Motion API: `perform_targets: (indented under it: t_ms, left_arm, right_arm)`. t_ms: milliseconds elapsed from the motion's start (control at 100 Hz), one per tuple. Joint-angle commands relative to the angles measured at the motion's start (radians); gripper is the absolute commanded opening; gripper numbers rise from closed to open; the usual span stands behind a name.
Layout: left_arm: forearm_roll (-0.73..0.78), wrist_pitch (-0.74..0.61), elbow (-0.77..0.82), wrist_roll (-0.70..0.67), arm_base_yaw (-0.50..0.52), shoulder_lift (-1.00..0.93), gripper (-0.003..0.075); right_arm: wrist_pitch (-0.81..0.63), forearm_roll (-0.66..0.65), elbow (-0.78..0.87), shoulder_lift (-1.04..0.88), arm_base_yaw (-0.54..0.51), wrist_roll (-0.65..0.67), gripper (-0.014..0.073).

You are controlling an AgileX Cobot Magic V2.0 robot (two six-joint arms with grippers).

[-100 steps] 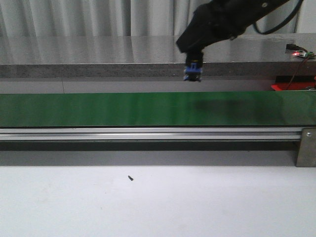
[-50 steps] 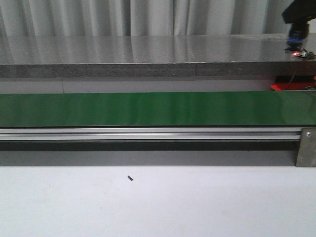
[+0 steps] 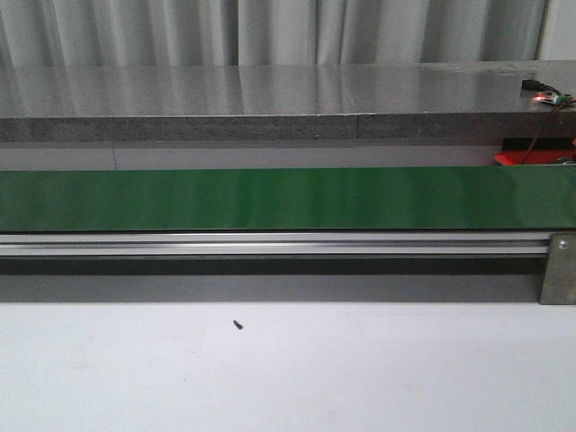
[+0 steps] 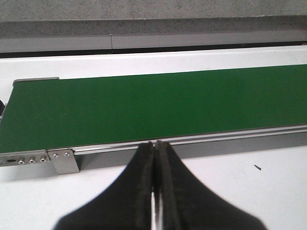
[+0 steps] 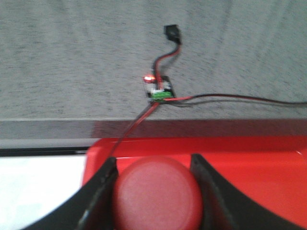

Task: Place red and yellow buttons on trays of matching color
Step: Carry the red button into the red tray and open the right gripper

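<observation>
Start from the green belt (image 3: 288, 198), which runs across the whole front view. At its left end, your left gripper (image 4: 155, 158) hangs just in front of the belt's near rail (image 4: 192, 140), over the white table (image 4: 268, 191). Its two black fingers (image 4: 139, 191) are pressed flat together with nothing between them. The stretch of belt beside it carries nothing. A small black speck (image 3: 238, 325) lies on the table in front of the belt, a little left of its middle.

Behind the belt you see a long grey stone ledge (image 3: 270, 90). Toward the belt's right end, a small circuit board (image 5: 158, 90) with a lit red light sits on that ledge, with red and black wires (image 5: 230, 98) trailing from it.

Just below the board, behind the belt's right end, lies the red tray (image 5: 259, 172); in the front view only its edge shows. Your right gripper (image 5: 156, 191) is out of the front view, but its wrist camera shows it above the tray's left part. Its fingers (image 5: 98, 196) are clamped on either side of the red button (image 5: 157, 194). Whether the button touches the tray, you cannot tell.
</observation>
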Motion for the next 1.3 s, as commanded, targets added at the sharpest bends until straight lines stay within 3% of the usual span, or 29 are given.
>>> perform_targets:
  t_ms: [0, 170, 440, 950, 1040, 1190, 1210, 1290]
  left_arm:
    - [-0.025, -0.075, -0.029, 0.001, -0.008, 0.005, -0.0020]
    - [-0.025, -0.075, -0.029, 0.001, -0.008, 0.005, -0.0020]
    - [-0.025, -0.075, -0.029, 0.001, -0.008, 0.005, -0.0020]
    - [-0.025, -0.075, -0.029, 0.001, -0.008, 0.005, -0.0020]
    - [-0.025, -0.075, -0.029, 0.001, -0.008, 0.005, -0.0020]
    - [-0.025, -0.075, -0.029, 0.001, -0.008, 0.005, -0.0020]
    - [-0.025, -0.075, -0.029, 0.001, 0.031, 0.005, -0.0020]
    - [-0.025, -0.075, -0.029, 0.001, 0.031, 0.005, -0.0020]
  right_arm:
    - [-0.073, 0.057, -0.028, -0.018, -0.005, 0.000, 0.0056]
    - [-0.133, 0.138, -0.028, 0.051, -0.005, 0.000, 0.0056]
    - [-0.200, 0.143, -0.032, 0.148, -0.005, 0.000, 0.0056]
    - [-0.155, 0.143, -0.051, 0.225, -0.007, 0.000, 0.0069]
    - [-0.138, 0.143, -0.051, 0.226, -0.007, 0.000, 0.0141]
    - [-0.139, 0.143, -0.051, 0.225, -0.010, 0.000, 0.0366]
    - [-0.139, 0.143, -0.051, 0.225, -0.012, 0.000, 0.0396]
    - [-0.139, 0.143, -0.051, 0.219, -0.014, 0.000, 0.0474]
